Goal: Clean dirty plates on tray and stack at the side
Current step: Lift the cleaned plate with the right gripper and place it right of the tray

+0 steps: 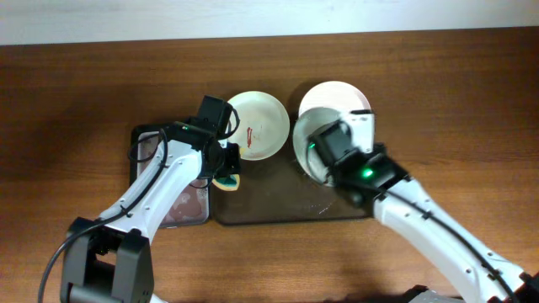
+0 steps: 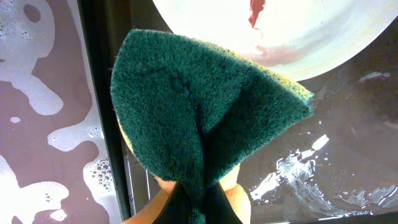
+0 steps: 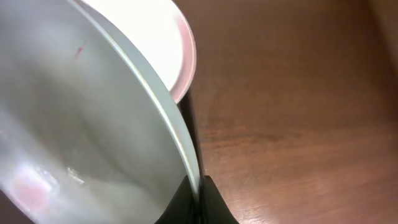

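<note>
Left claw clamps a green-and-yellow scouring sponge, just short of a red-streaked round white plate on the dark brown rectangular tray. Right claw pinches the rim of a tilted pale mint-green plate, beside another white plate.

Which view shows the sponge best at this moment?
The left wrist view: the sponge takes up the middle of the frame, green scrubbing side up, pinched in the left gripper next to the sauce-streaked plate. Overhead shows only a small yellow-green bit of it under that gripper. The right wrist view does not show it.
</note>
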Robot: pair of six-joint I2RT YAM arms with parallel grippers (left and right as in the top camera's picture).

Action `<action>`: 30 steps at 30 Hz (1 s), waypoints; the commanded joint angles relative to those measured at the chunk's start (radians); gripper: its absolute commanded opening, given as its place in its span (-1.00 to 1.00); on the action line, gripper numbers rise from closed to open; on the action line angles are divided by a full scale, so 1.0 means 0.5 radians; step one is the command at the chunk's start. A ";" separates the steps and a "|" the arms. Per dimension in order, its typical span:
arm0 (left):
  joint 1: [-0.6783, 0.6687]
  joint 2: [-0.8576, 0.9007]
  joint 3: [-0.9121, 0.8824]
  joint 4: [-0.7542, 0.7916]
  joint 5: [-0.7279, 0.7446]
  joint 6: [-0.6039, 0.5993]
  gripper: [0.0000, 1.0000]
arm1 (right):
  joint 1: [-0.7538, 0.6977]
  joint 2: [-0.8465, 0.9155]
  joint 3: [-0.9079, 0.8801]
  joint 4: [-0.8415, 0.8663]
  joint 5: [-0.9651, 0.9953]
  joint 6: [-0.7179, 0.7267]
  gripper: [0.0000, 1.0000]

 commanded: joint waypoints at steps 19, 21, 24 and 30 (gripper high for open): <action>0.000 -0.018 0.011 0.004 0.021 0.038 -0.97 | -1.999 0.375 -0.034 -0.019 -1.288 -0.135 -0.92; 0.000 -0.018 0.011 0.004 0.021 0.038 -0.97 | -2.020 0.443 -0.034 -0.015 -1.316 -0.143 -0.92; 0.000 -0.018 0.011 0.004 0.021 0.038 -0.98 | -2.013 0.481 -0.034 0.002 -1.318 -0.143 -0.92; 0.000 -0.018 0.011 0.004 0.021 0.038 -0.98 | -2.013 0.481 -0.034 0.014 -1.318 -0.143 -0.11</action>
